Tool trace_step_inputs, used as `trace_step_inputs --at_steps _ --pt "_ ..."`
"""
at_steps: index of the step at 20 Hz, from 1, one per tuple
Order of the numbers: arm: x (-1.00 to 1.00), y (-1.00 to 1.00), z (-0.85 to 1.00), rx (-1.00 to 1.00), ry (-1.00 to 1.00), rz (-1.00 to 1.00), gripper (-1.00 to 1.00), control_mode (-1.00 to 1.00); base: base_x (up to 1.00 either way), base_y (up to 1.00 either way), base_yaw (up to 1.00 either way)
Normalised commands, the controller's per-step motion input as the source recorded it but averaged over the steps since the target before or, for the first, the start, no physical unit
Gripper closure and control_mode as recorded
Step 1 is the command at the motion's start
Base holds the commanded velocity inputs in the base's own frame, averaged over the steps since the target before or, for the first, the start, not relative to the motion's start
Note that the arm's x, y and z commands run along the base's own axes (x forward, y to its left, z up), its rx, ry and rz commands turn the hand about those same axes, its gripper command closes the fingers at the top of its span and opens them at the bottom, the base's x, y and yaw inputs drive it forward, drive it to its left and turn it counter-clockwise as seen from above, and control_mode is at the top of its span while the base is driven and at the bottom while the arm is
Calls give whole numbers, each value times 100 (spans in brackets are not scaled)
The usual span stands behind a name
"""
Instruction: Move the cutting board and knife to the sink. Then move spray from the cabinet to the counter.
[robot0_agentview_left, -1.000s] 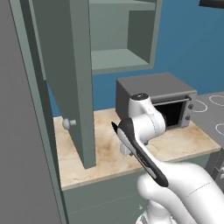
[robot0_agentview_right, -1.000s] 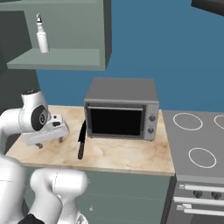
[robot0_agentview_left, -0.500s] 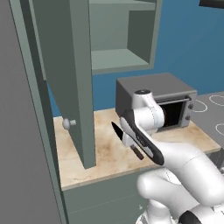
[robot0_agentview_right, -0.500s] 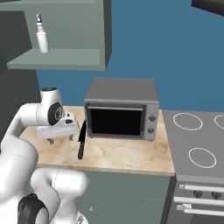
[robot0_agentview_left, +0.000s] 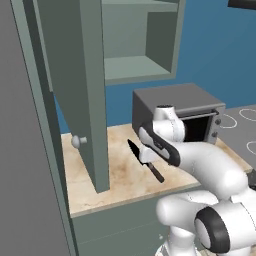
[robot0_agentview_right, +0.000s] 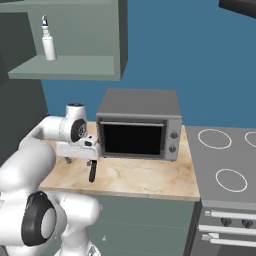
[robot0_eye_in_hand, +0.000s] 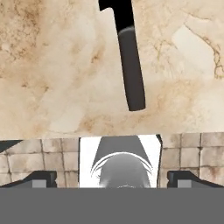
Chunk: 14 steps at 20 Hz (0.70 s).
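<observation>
The knife (robot0_eye_in_hand: 127, 48) has a dark blade and a black handle; it lies flat on the counter (robot0_agentview_left: 120, 175) to the left of the oven (robot0_agentview_right: 139, 122). The gripper (robot0_eye_in_hand: 112, 178) hangs above it with its 2 fingers spread wide, holding nothing.

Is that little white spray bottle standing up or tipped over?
Upright: the spray stands on the cabinet shelf, nozzle on top.

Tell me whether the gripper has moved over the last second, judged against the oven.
Yes. In the right base view the gripper has swung toward the oven, from out at the counter's left end to just above the knife, jaws open.
</observation>
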Motion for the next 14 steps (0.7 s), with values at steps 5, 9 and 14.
trace_step_inputs --at_steps 5,9,14 --pt "13 -1 -44 0 -6 -31 -100 -100 0 0 0" --pt "14 -4 -37 0 -9 -26 -100 -100 0 0 0" --pt "17 -6 -26 0 -14 -22 -100 -100 0 0 0"
